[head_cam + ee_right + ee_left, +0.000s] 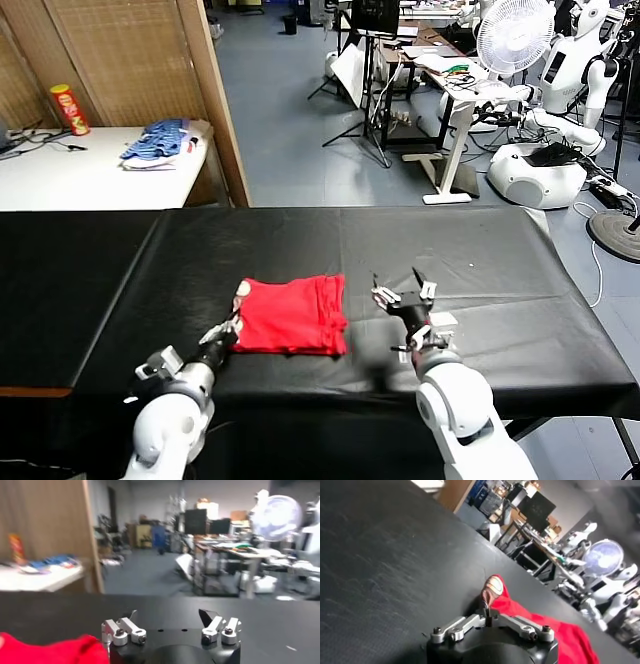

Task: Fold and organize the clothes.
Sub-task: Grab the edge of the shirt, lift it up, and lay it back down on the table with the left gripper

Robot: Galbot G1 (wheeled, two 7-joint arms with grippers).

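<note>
Pinching the near left corner of our folded red T-shirt (292,315) on the black bench (500,300), left gripper (226,334) clamped tight; right gripper (408,305) hovers beside it, jaws wide, empty

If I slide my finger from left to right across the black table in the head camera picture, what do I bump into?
Left gripper, pinched shut on the near left corner of the red T-shirt → red T-shirt, folded on the black table → right gripper, open and holding nothing.
</note>
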